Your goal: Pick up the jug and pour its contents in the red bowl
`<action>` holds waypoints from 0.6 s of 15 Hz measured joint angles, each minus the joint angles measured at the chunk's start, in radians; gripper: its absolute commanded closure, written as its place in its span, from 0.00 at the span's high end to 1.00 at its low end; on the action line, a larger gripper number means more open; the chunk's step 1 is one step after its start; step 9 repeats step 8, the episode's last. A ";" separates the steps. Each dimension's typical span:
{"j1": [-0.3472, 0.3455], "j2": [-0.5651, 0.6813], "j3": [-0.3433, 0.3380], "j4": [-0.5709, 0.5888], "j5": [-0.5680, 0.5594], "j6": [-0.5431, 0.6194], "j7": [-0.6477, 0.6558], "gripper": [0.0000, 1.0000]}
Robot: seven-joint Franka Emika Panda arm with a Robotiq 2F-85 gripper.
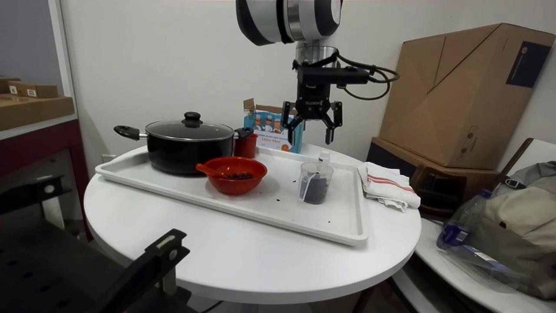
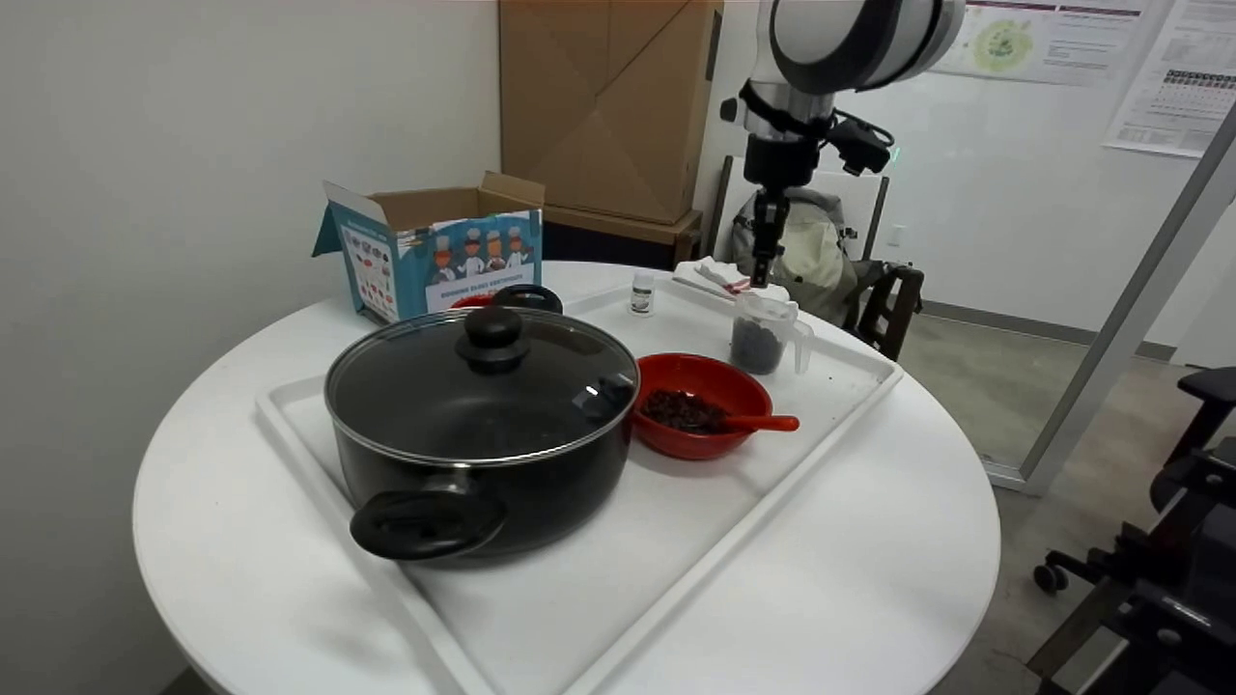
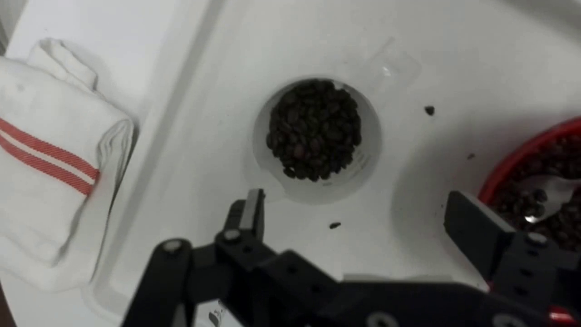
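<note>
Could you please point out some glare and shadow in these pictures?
In an exterior view, a bright reflection on the glass pot lid; in the wrist view, a soft shadow on the tray beside the red bowl, and a tiny glint inside it.

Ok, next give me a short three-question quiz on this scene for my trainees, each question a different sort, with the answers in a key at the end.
1. True or false: the gripper is open, with nothing in its grasp.
2. Multiple choice: the bean-like pieces inside the jug are: A, bright yellow; B, very dark; C, pale green.
3. Fill the gap: on the tray, the red bowl stands between the jug and the black lidded ____.

Key: 1, true; 2, B; 3, pot.
</note>
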 measured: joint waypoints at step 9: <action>-0.026 -0.288 0.184 -0.264 0.391 0.033 0.085 1.00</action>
